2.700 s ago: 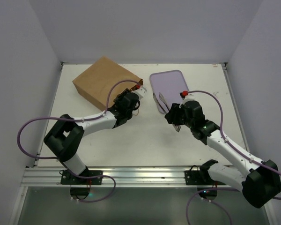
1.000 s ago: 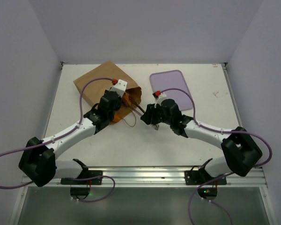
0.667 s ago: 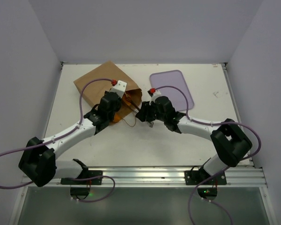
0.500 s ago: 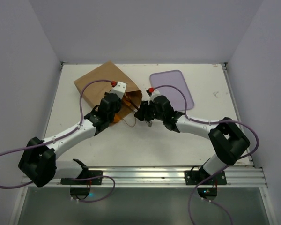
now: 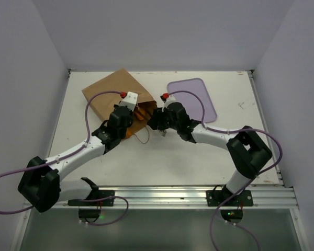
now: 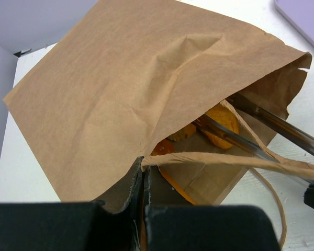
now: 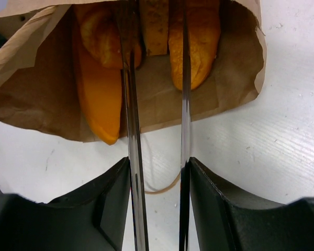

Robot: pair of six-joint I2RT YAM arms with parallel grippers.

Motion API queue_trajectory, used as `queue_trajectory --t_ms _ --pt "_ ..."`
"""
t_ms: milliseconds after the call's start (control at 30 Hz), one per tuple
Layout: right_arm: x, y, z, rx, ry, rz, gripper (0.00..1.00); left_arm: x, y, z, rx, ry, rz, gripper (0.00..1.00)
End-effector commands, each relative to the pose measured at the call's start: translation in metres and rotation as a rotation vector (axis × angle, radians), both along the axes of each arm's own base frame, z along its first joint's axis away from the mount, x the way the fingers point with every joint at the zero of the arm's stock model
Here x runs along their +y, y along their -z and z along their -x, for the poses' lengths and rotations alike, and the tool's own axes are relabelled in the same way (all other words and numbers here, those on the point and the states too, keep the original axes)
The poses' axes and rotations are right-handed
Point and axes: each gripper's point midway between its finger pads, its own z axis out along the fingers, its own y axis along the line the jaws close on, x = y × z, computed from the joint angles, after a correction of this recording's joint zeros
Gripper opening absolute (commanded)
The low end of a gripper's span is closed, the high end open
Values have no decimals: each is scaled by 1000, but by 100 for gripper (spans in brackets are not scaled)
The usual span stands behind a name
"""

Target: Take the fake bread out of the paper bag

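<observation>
While the paper bag [image 5: 111,94] lies on its side at the far left of the white table [image 5: 172,157], its mouth turned toward the right arm, the fake bread [image 7: 196,44] sits just inside that mouth as several glossy orange-golden pieces. The left gripper [image 6: 145,180] is pinched fully closed on the bag's upper lip, holding it raised. The right gripper [image 7: 158,170] is closed partway around a pair of metal tongs [image 7: 132,151], whose two arms stand apart and reach in among the bread. A lavender tray [image 5: 194,99] lies just right of the bag.
</observation>
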Motion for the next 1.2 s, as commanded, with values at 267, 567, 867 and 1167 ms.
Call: queue_trajectory --t_ms 267,567,867,1167 --pt "27 -22 -23 -56 -14 -62 50 -2 -23 -4 -89 -15 81 0" --pt "37 -23 -24 -41 -36 -90 42 -4 -22 -4 -87 -2 84 0" --pt "40 -24 -18 -11 -49 -115 31 -3 -22 -4 -96 -5 90 0" --pt "25 -53 4 8 -52 -146 28 5 -15 -2 -120 -52 102 0"
